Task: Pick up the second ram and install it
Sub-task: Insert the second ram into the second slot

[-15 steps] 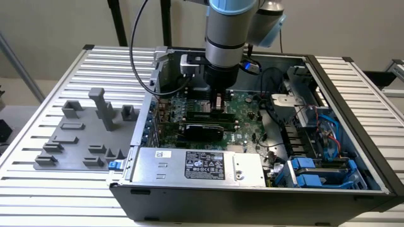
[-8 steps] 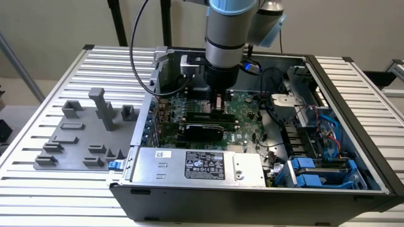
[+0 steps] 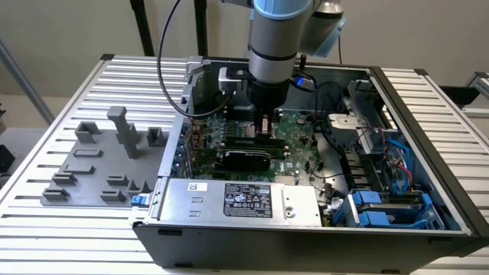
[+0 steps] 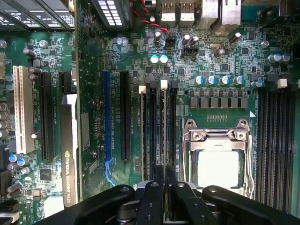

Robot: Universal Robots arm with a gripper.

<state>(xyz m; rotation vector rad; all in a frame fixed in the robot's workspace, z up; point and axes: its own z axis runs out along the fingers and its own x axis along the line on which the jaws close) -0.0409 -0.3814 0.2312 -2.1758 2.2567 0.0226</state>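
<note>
My gripper (image 3: 264,129) is down inside the open computer case, just above the motherboard (image 3: 294,143). In the wrist view its black fingers (image 4: 152,201) stand close together over the bank of long black memory slots (image 4: 152,126). A thin dark stick seen edge-on, the second ram (image 4: 163,136), runs out from between them along one slot. It lines up with the white latch (image 4: 163,84) at the slot's far end. My gripper (image 4: 164,187) is shut on this stick. How deep it sits in the slot I cannot tell.
The CPU socket (image 4: 218,164) lies beside the slots, and an NVIDIA card (image 4: 69,154) on the other side. The power supply (image 3: 237,200) and blue drive bays (image 3: 382,209) fill the case's near side. A grey tray (image 3: 91,172) with plastic blocks sits at the exterior view's left.
</note>
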